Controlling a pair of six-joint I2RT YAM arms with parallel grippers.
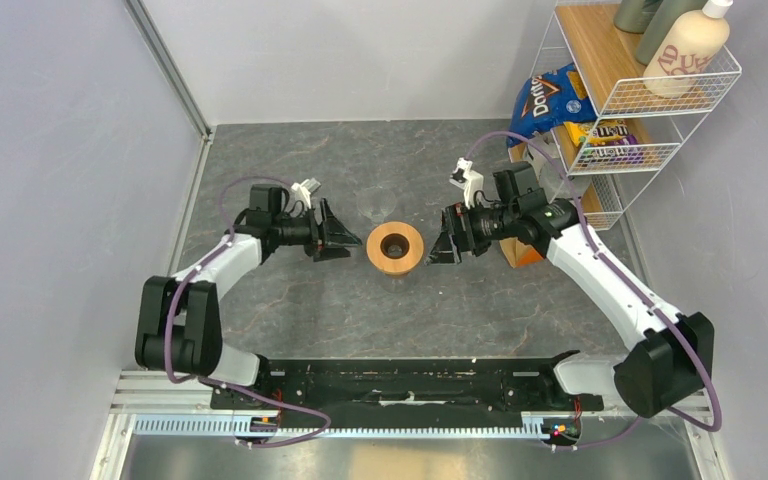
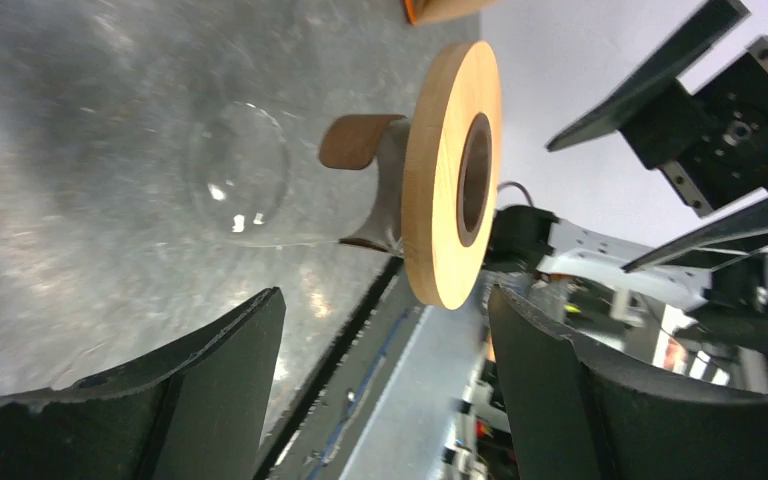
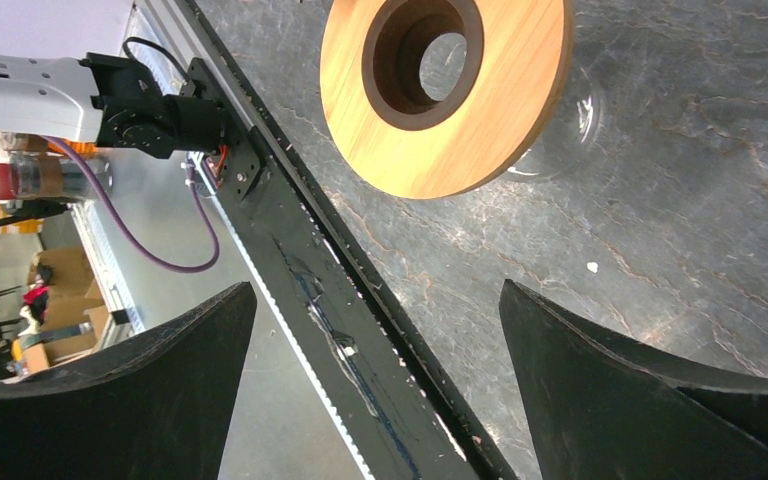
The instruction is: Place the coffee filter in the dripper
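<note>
Left pincer [image 1: 348,240] agape, right pincer [image 1: 438,245] agape, dripper [image 1: 395,247] glass faint

We saw one dripper [image 1: 395,247] on one table [image 1: 290,310]. We counted two arms [image 1: 222,262] and two grippers, the left gripper [image 1: 345,240] and the right gripper [image 1: 440,245]. There was one wire shelf [image 1: 650,95]. We also counted one chip bag [image 1: 543,98], one candy bag [image 1: 608,130], one cream bottle [image 1: 688,50] and two grey bottles [image 1: 636,12].
</note>
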